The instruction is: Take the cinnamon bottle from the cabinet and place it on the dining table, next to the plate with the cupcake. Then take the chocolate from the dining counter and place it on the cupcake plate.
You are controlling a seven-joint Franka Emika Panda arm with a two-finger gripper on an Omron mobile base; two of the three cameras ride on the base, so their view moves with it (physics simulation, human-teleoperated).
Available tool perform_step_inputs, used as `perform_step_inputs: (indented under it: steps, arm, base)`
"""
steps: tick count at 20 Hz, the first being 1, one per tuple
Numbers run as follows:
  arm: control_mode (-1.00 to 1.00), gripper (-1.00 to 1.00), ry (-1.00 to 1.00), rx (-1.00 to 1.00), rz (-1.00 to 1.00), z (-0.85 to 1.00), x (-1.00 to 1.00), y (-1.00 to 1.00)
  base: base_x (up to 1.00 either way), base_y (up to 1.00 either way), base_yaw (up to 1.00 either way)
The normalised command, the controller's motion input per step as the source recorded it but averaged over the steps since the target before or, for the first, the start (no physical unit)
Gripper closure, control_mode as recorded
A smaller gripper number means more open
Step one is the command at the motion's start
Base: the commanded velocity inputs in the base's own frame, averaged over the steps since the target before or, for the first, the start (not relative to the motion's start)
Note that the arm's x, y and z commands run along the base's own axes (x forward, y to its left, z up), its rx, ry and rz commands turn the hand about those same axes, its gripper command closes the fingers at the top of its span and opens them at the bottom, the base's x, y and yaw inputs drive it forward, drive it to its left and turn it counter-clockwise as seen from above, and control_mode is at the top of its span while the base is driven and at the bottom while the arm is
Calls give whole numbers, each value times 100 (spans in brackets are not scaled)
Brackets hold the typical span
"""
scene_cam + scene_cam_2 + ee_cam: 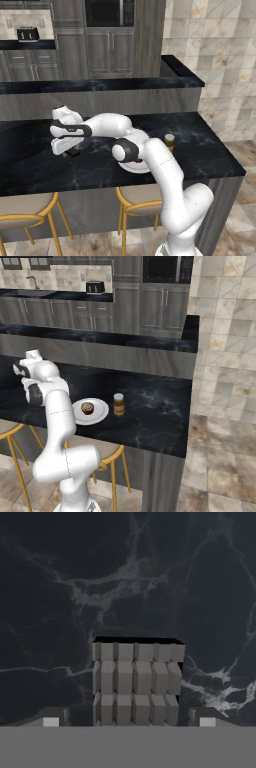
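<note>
The chocolate (135, 682), a grey-brown bar of small squares, lies flat on the black marble dining counter (210, 150). My gripper (129, 722) hangs right over it, open, one fingertip on each side of the bar with a small gap to each. In the left base view the gripper (70, 149) points down at the dark chocolate (75, 153) on the counter's left part. The cinnamon bottle (118, 404) stands upright just right of the white plate (102, 408), which holds the cupcake (87, 407). My arm covers most of the plate (132, 169) in the left base view; the bottle (169, 142) shows beside it.
A raised dark ledge (100, 85) runs along the counter's far side. Two gold-legged stools (25, 210) (135, 200) stand under the near edge. The counter ends at the right over tiled floor (225, 456). Cabinets and an oven line the back wall.
</note>
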Motion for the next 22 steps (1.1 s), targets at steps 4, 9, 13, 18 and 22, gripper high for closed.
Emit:
perform_step_inputs:
  steps: [4, 9, 13, 18, 22]
  arm:
    - [-100, 100, 0, 0, 4, -38, -3, -7]
    - [-100, 100, 0, 0, 5, -40, -13, -16]
    - [-100, 100, 0, 0, 6, -29, -22, -14]
    - [-100, 100, 0, 0, 2, 2, -36, -18]
    - [-100, 100, 0, 1, 0, 24, -48, -23]
  base:
    - [0, 0, 0]
    - [0, 0, 0]
    - [0, 0, 0]
    - [0, 0, 0]
    - [0, 0, 0]
